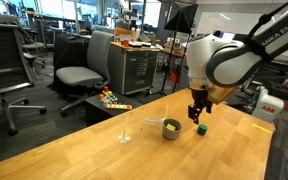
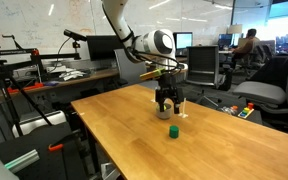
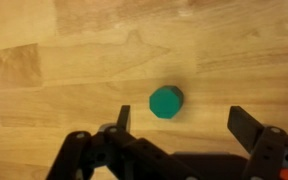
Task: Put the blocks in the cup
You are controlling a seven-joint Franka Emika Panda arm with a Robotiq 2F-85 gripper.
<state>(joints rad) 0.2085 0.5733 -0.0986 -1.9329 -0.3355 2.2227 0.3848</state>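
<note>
Wrist view: the gripper [image 3: 180, 112] has its two dark fingers [image 3: 122, 122] spread wide apart, nothing between the pads. The green block [image 3: 166, 101] sits on the bare wood table [image 3: 64, 60] inside the span of the fingers, nearer the finger toward the picture's left edge and touching neither.

Both exterior views: the gripper [image 1: 198, 114] [image 2: 166, 110] hangs above the tabletop, with the green block [image 1: 200, 129] [image 2: 172, 131] on the wood just below the fingertips and a clear gap between them.

In an exterior view, the cup [image 1: 171, 129] stands on the table off to one side of the fingers, near but apart. Something yellow shows at its rim. A thin upright rod on a small clear base stands beyond the cup, farther from the fingers.

Writing: pale lettering [image 1: 284, 25] runs along a dark panel of the white arm [image 1: 229, 60]; its end reads EMIKA. Nothing legible on the block or the cup.
</note>
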